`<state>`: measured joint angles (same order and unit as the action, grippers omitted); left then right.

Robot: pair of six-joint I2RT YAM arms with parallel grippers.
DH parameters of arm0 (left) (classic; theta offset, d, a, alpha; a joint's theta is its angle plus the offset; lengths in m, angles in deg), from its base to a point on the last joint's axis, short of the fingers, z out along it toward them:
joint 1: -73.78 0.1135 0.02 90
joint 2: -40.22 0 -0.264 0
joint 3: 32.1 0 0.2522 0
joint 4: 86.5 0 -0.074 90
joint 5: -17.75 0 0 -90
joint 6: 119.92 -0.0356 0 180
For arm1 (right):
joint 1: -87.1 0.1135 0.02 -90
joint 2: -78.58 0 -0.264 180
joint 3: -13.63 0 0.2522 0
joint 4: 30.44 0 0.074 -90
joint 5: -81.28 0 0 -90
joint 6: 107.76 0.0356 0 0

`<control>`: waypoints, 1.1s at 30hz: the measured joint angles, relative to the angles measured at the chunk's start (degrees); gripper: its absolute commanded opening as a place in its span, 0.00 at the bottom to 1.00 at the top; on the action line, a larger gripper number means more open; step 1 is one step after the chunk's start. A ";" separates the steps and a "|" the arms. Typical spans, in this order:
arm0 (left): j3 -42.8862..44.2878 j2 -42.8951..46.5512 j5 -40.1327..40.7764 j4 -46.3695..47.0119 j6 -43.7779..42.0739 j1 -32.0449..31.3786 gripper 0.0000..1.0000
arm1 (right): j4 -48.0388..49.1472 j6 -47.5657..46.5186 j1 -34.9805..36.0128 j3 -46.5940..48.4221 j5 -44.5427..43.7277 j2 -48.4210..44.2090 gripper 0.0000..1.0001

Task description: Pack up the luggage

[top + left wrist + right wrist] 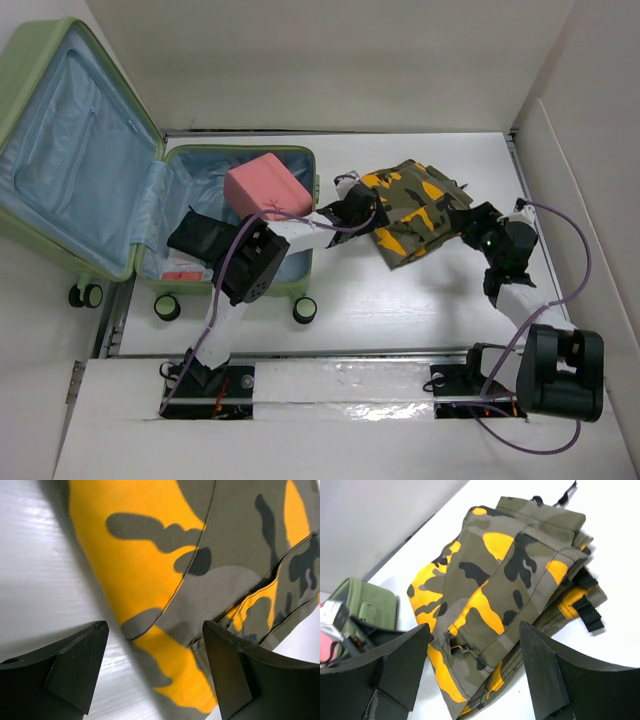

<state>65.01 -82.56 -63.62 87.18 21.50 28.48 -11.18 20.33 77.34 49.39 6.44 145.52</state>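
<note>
The luggage lies open at the left, pale green with blue lining. Its lower half holds a pink box case and a black item. A folded camouflage garment, olive, orange and black, lies on the white table to its right. My left gripper is at the garment's left edge. It is open and straddles the orange hem without holding it. My right gripper is at the garment's right side, open, well above the fabric and gripping nothing.
White walls enclose the table at the back and right. The luggage's green shell shows beyond the garment in the right wrist view. Its black wheels face the near edge. Black straps hang off the garment's side.
</note>
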 measured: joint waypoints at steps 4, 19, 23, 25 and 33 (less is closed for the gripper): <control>4.81 -3.56 0.02 0.15 1.44 -0.17 0.63 | -5.18 -3.02 0.00 1.11 0.11 -5.70 0.76; 12.37 -8.63 -3.54 2.16 -5.70 1.18 0.00 | -17.73 -8.90 4.63 7.78 6.62 -23.65 0.74; 20.74 -8.24 -5.79 -3.82 -14.86 2.03 0.00 | -18.12 -10.36 5.35 9.22 7.34 -23.45 0.74; 24.79 -6.88 -7.02 -7.76 -19.21 2.47 0.00 | -18.34 -10.47 5.70 9.07 7.30 -23.02 0.74; 18.86 17.64 -12.61 -17.64 -28.00 14.12 0.00 | -17.64 -10.49 6.73 5.79 7.30 -21.24 0.74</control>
<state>83.87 -64.92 -76.24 69.54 -6.50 42.60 -28.82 9.83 84.08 55.18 13.74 124.27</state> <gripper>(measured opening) 0.037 0.740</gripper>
